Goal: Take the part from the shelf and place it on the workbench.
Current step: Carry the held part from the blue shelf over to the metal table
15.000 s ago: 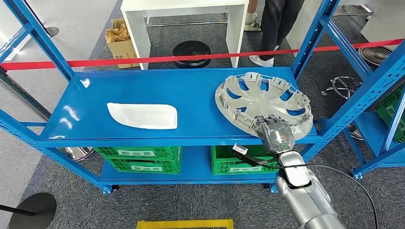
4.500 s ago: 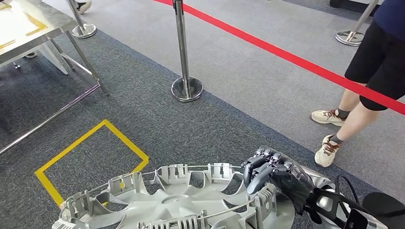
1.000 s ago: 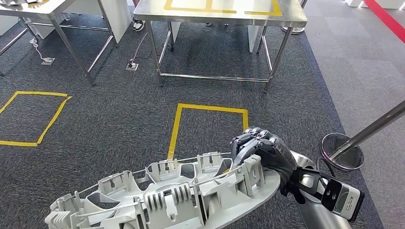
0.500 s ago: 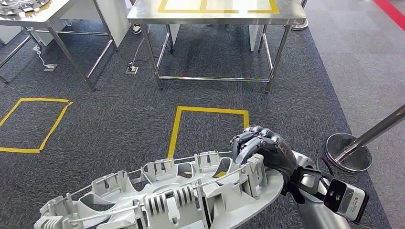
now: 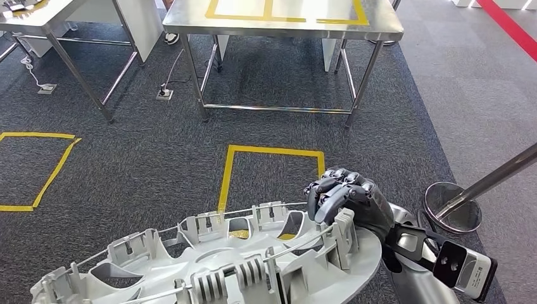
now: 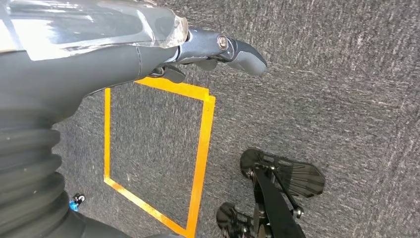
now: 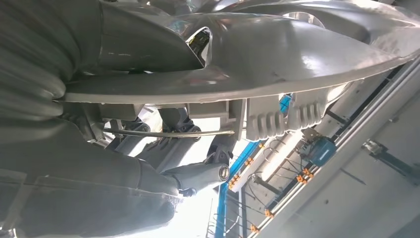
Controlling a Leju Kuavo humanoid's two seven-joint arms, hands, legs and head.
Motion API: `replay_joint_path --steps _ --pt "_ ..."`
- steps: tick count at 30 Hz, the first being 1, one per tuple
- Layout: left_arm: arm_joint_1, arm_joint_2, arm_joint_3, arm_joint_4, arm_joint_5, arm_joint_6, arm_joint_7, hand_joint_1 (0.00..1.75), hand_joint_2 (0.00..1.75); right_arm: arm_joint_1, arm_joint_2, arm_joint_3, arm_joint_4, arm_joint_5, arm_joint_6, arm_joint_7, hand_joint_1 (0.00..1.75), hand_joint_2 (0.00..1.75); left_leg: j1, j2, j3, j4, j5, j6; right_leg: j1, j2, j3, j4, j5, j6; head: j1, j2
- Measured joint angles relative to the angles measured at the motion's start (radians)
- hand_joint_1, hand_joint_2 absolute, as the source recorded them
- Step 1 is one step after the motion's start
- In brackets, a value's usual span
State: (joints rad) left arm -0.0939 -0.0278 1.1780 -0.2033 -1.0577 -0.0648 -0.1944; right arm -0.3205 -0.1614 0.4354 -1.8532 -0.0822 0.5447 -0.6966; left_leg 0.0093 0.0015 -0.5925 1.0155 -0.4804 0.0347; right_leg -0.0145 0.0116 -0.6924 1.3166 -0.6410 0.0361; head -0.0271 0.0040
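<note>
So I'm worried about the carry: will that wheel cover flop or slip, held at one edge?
The wheel cover probably stays stiff, keeping its shape cantilevered from the right hand. Likely light: thin, open-spoked plastic. Its smooth rim could pivot in the fingers.

Right robot hand [image 5: 345, 199] grips; left robot hand [image 6: 148, 44] hangs, holding nothing.

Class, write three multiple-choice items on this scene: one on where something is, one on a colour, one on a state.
1. Where is the steel workbench?
A. Ahead, across the carpet
B. Under the hubcap
C. In the left hand

2. What colour is the tape square on the floor?
A. Blue
B. Yellow
C. White

3. The right hand is
A. open
B. gripping the hubcap
C. on the workbench

Answers: 1 A, it stands beyond the tape square; 2 B, the tape is yellow; 3 B, fingers wrap the hubcap's rim.
</note>
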Motion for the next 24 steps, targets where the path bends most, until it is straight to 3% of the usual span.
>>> replay_joint_path --steps 1,2,3,5,6,8,11,14,15,16,17,19,20,22,24 --pt "0.000 0.000 0.000 0.000 0.000 0.000 0.000 0.00 1.75 0.002 0.000 0.000 0.000 0.000 0.001 0.000 1.75 1.75 0.000 0.001 0.007 0.000 -0.006 0.000 0.000 0.000 -0.014 0.002 0.020 -0.001 0.000 0.000" --pt "0.000 0.000 0.000 0.000 0.000 0.000 0.000 0.00 1.75 0.003 0.001 0.000 0.000 -0.001 0.001 0.000 1.75 1.75 0.000 0.002 0.016 0.000 -0.012 -0.002 0.000 -0.002 -0.006 -0.039 0.059 -0.004 0.000 0.000" --pt "0.000 -0.001 0.000 0.000 0.000 0.000 0.000 0.00 1.75 0.004 0.002 0.000 0.000 -0.002 0.002 0.000 1.75 1.75 -0.001 0.003 0.027 0.000 -0.019 -0.004 0.001 -0.008 0.020 -0.112 0.109 -0.008 0.000 0.000" --pt "0.000 -0.001 0.000 0.000 -0.001 0.001 0.000 0.00 1.75 0.004 0.005 0.000 -0.001 -0.006 0.006 0.000 1.75 1.75 -0.004 0.006 0.042 0.001 -0.033 -0.013 0.006 -0.028 0.072 -0.241 0.171 -0.017 0.000 0.000" --pt "-0.001 -0.001 0.000 0.000 -0.001 0.001 0.000 0.00 1.75 0.004 0.006 -0.001 -0.001 -0.007 0.008 0.000 1.75 1.75 -0.005 0.008 0.045 0.001 -0.038 -0.018 0.009 -0.033 0.086 -0.274 0.181 -0.022 -0.001 0.000" --pt "-0.001 -0.001 0.000 0.000 -0.001 0.002 -0.001 0.00 1.75 0.003 0.010 -0.001 -0.002 -0.007 0.011 0.000 1.75 1.75 -0.006 0.015 0.048 -0.003 -0.043 -0.029 0.013 -0.026 0.090 -0.283 0.178 -0.030 -0.002 0.000" --pt "-0.002 -0.002 0.000 0.000 -0.003 0.001 -0.003 0.00 1.75 0.002 0.020 -0.002 -0.004 0.006 0.009 0.000 1.75 1.75 -0.003 0.015 0.037 0.031 -0.070 -0.045 0.004 -0.015 0.101 -0.293 0.178 -0.044 -0.004 0.000" --pt "-0.003 0.000 0.000 0.000 -0.005 0.000 -0.005 0.00 1.75 0.000 0.032 0.000 -0.005 0.024 -0.003 0.000 1.75 1.75 0.001 0.005 -0.065 0.218 -0.146 -0.055 0.001 -0.009 0.108 -0.295 0.173 -0.053 -0.006 0.000" --pt "-0.002 0.000 0.000 0.000 -0.006 0.000 -0.005 0.00 1.75 0.000 0.033 0.000 -0.005 0.028 -0.007 0.000 1.75 1.75 0.001 0.004 -0.100 0.269 -0.156 -0.057 0.001 -0.007 0.109 -0.295 0.171 -0.054 -0.006 0.000" --pt "-0.002 0.000 0.000 0.000 -0.007 0.000 -0.005 0.00 1.75 0.000 0.033 0.001 -0.005 0.031 -0.009 0.000 1.75 1.75 0.001 0.004 -0.117 0.283 -0.145 -0.057 0.001 -0.005 0.111 -0.295 0.168 -0.053 -0.006 0.000" --pt "-0.001 -0.001 0.000 0.000 -0.008 0.000 -0.005 0.00 1.75 0.000 0.034 0.002 -0.005 0.032 -0.010 0.000 1.75 1.75 0.002 0.004 -0.113 0.255 -0.115 -0.056 0.001 -0.003 0.115 -0.295 0.165 -0.052 -0.006 0.000" --pt "-0.001 0.000 0.000 0.000 -0.009 0.000 -0.005 0.00 1.75 0.000 0.034 0.002 -0.005 0.032 -0.011 0.000 1.75 1.75 0.002 0.003 -0.055 0.116 -0.036 -0.053 0.000 0.000 0.127 -0.295 0.157 -0.046 -0.006 0.000" --pt "-0.002 0.000 0.000 0.000 -0.009 0.000 -0.005 0.00 1.75 0.000 0.035 0.001 -0.005 0.031 -0.011 0.000 1.75 1.75 0.000 0.001 -0.026 0.054 -0.012 -0.050 0.002 0.001 0.131 -0.295 0.153 -0.041 -0.006 0.000" --pt "-0.002 0.001 0.000 0.000 -0.009 0.001 -0.005 0.00 1.75 -0.001 0.036 0.001 -0.005 0.030 -0.011 0.000 1.75 1.75 -0.004 -0.001 0.003 0.000 -0.002 -0.040 0.005 0.004 0.135 -0.296 0.146 -0.031 -0.005 0.000" --pt "-0.002 0.000 0.000 0.000 -0.009 0.001 -0.005 0.00 1.75 -0.002 0.037 0.000 -0.005 0.030 -0.011 0.000 1.75 1.75 -0.005 0.000 0.008 -0.002 -0.004 -0.028 0.004 0.004 0.137 -0.299 0.143 -0.021 -0.005 0.000"
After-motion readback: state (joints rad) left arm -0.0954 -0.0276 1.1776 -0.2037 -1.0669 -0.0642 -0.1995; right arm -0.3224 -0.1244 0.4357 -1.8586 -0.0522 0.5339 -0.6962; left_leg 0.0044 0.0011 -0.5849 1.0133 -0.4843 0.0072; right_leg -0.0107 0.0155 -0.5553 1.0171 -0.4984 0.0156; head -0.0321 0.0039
